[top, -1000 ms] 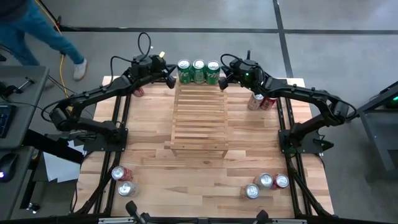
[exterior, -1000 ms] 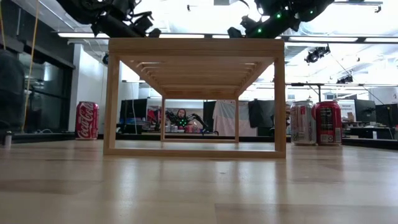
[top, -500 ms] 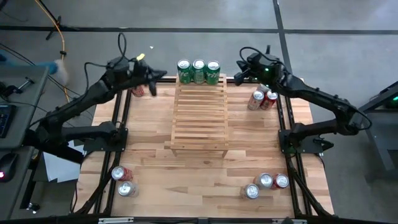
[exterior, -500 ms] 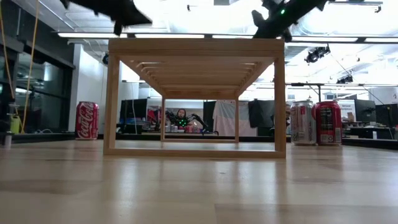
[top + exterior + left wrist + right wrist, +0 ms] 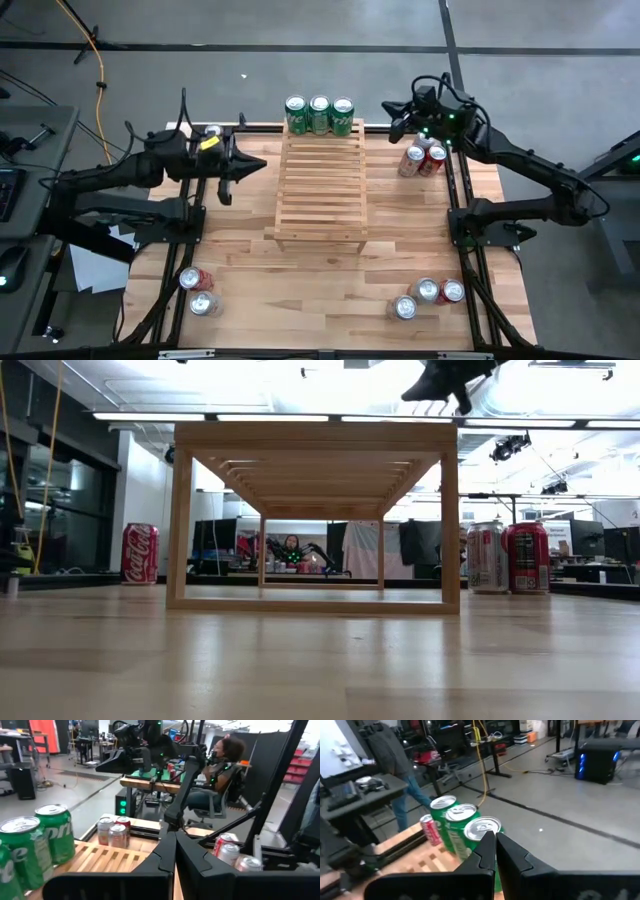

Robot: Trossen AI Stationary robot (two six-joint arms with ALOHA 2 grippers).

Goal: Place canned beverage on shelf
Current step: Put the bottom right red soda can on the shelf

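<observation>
Three green cans [image 5: 319, 115] stand in a tight row along the far edge of the shelf [image 5: 320, 190], touching side by side, and the slats in front of them carry nothing else. The left gripper [image 5: 243, 166] hangs off the shelf's left side, level with its far half and pointing toward it; the wrist view shows its fingers [image 5: 165, 857] pressed together with nothing between them, and the green cans sit ahead and to one side of it, near the shelf edge. The right gripper [image 5: 396, 118] hovers high off the shelf's far right corner, just beside the end can of the green row; its wrist view shows the fingers [image 5: 487, 851] closed together, tips meeting in front of the nearest green can top, not holding it. Just behind and below that gripper three cans [image 5: 424, 160], two silver and one red, stand upright on the table [image 5: 320, 280], touching each other. From the low camera the shelf stands square on its legs, a red can [image 5: 139, 553] upright on the table to its left and two of those three to its right. Two more cans [image 5: 198, 291] lie near the front left corner of the table, three cans [image 5: 428, 296] near the front right, all well apart from both grippers. A seated person [image 5: 220, 770] shows in the room beyond.
</observation>
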